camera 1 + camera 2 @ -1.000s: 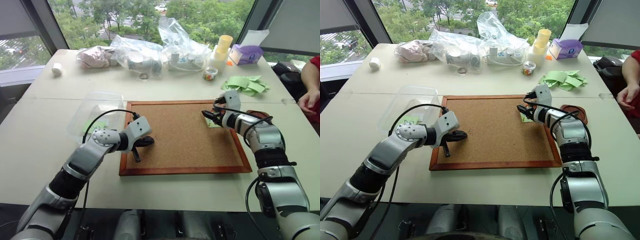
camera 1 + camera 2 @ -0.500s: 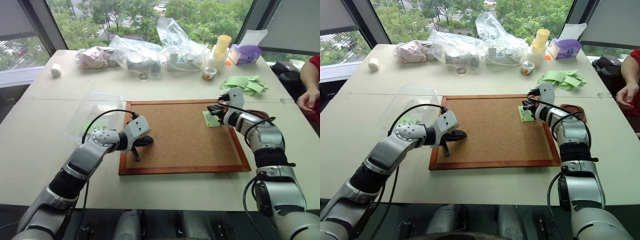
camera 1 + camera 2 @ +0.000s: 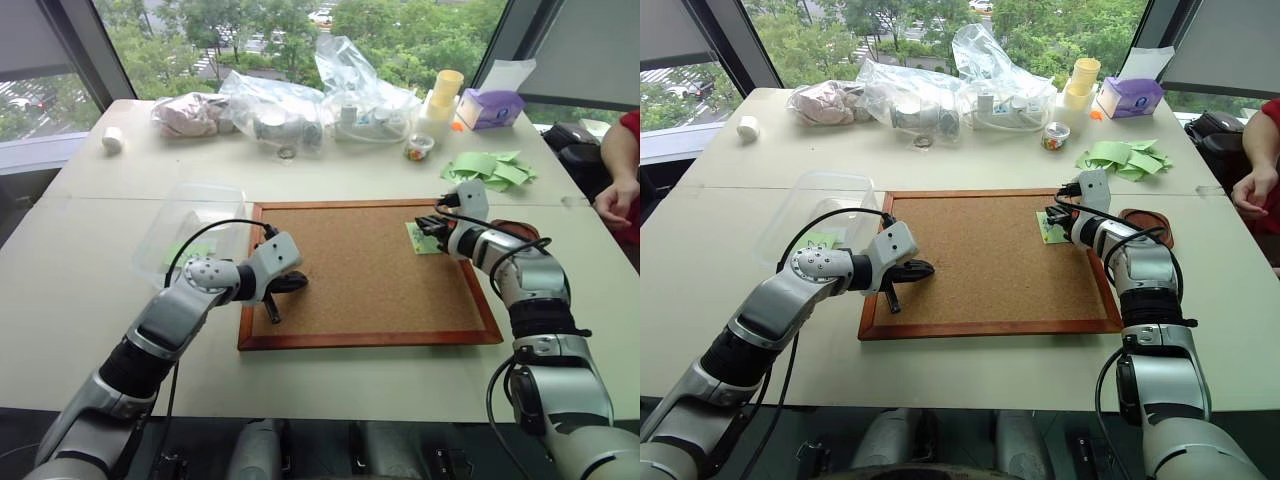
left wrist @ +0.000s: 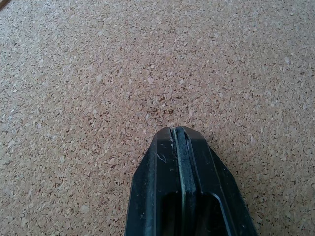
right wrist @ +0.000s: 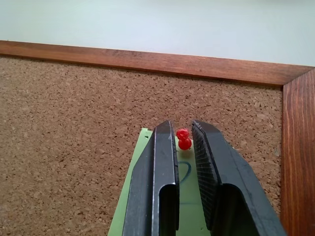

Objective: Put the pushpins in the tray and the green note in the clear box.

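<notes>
The green note (image 3: 421, 238) lies on the cork board's far right corner, pinned by a red pushpin (image 5: 183, 139). My right gripper (image 5: 183, 127) reaches over the note with its fingers shut on the pin's red head. Just right of that arm, the dark wooden tray (image 3: 1147, 222) sits half hidden. The clear box (image 3: 190, 218) stands off the board's left edge, and something green shows through it. My left gripper (image 3: 290, 285) hovers low over the board's left side with its fingers (image 4: 179, 135) pressed shut on nothing.
The wood-framed cork board (image 3: 350, 290) fills the table's middle. Clear plastic bags (image 3: 300, 105), yellow cups (image 3: 445, 92), a purple tissue box (image 3: 490, 108) and loose green slips (image 3: 490, 168) line the far side. A person's hand (image 3: 615, 198) rests at the right edge.
My right gripper's fingers have narrowed onto the red pushpin, and more of the green note now shows beside them. The left arm has stayed still.
</notes>
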### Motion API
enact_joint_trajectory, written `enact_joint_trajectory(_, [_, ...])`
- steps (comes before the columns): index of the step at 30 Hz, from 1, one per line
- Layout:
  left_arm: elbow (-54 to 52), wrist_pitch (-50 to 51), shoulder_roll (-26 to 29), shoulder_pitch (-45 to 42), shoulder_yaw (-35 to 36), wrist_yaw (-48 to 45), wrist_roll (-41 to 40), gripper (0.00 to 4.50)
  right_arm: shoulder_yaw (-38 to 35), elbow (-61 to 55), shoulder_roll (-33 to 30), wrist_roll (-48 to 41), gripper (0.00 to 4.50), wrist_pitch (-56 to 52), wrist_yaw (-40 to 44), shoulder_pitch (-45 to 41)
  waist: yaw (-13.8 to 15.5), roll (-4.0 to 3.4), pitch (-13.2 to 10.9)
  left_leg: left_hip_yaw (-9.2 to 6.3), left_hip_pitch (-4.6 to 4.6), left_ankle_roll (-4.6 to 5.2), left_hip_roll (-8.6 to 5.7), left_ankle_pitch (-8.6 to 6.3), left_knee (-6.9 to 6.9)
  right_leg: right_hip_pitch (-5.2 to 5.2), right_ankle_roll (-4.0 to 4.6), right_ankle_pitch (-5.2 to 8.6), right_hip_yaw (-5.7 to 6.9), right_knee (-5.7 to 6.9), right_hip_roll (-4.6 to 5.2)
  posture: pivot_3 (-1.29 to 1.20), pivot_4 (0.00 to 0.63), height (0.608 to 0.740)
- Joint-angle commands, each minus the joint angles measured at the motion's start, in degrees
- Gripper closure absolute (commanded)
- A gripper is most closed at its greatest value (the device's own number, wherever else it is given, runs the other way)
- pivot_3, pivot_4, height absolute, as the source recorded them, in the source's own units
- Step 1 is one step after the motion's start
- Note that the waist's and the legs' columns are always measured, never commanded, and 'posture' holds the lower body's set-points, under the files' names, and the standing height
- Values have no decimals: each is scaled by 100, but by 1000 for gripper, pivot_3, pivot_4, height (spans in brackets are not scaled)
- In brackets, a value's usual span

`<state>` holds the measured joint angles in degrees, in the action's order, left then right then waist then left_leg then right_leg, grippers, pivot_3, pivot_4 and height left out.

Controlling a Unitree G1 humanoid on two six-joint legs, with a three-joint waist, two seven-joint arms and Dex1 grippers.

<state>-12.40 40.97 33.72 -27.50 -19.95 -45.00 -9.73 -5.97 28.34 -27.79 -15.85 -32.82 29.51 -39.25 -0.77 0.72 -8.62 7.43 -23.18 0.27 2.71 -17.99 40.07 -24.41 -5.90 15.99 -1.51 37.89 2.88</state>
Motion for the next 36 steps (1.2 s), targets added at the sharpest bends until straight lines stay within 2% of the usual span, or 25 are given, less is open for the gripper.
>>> enact_joint_trajectory(1, [85,52,1,63,-55,61,159,4500,-40,-15,15,47,3916,94,44,-163,-1,0,0,0,0,0,0,0,0,0,0,0,0,0,0,0,150,735])
enact_joint_trajectory(3, [83,51,3,66,-49,63,161,4500,-50,2,39,44,4450,102,33,-181,-1,0,0,0,0,0,0,0,0,0,0,0,0,0,0,0,150,735])
enact_joint_trajectory(4, [83,50,5,67,-50,62,164,4500,-59,4,47,55,4477,131,16,-190,0,0,0,0,0,0,0,0,0,0,0,0,0,0,0,0,150,735])
enact_joint_trajectory(12, [44,65,7,82,-67,44,176,4500,-163,-185,83,23,4477,208,-24,-132,-7,0,0,0,1,0,0,0,0,0,0,0,0,0,0,0,150,735])
enact_joint_trajectory(21, [-11,184,85,88,-163,-30,224,4500,-377,-1099,56,15,4477,766,-149,159,-12,-9,-3,1,0,0,0,0,-1,-2,0,0,-1,0,0,0,150,735])
enact_joint_trajectory(30, [9,172,59,48,-198,-152,263,4500,-653,-1613,67,-215,4477,358,-304,422,-8,-9,-2,1,1,0,2,0,-1,-2,0,0,-1,1,-1,0,150,735])
enact_joint_trajectory(36, [-143,82,258,138,-118,-379,185,4500,-1328,-2205,-320,-293,4477,-10,-781,844,1,-9,-1,0,0,0,2,0,-2,-2,0,0,-1,1,-1,0,150,735])
